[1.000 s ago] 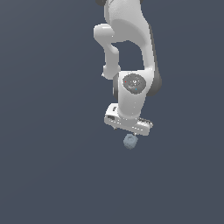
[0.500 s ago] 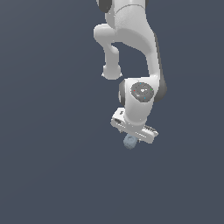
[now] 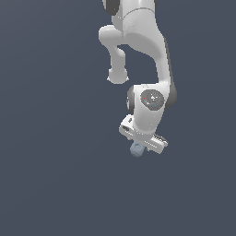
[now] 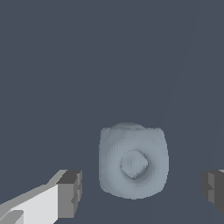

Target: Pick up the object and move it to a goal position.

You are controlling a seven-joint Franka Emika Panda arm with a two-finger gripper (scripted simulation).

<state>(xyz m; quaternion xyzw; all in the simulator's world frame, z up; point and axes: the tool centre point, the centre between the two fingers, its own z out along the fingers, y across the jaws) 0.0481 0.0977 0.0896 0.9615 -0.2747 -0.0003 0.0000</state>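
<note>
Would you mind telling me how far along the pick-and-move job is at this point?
Done: the approach. The gripper is over the grey-blue object, whose edge peeks out beneath the hand in the exterior view. In hand: lining up the grasp. The wrist view shows the fingers spread open on either side of the object with clear gaps, so nothing is gripped. Left: closing, lifting and carrying it to the goal, which no picture shows.

Hidden and cropped parts of the scene

In the exterior view the upper links of the white arm (image 3: pixel 138 41) are cut off by the top edge, and the gripper (image 3: pixel 138 146) fingers are screened by the hand body, so only part of the object (image 3: pixel 136 149) is seen beneath it. In the wrist view one fingertip (image 4: pixel 69 193) is in full view and the other cropped by the side edge; the object (image 4: pixel 133 162) is rendered slightly soft.
</note>
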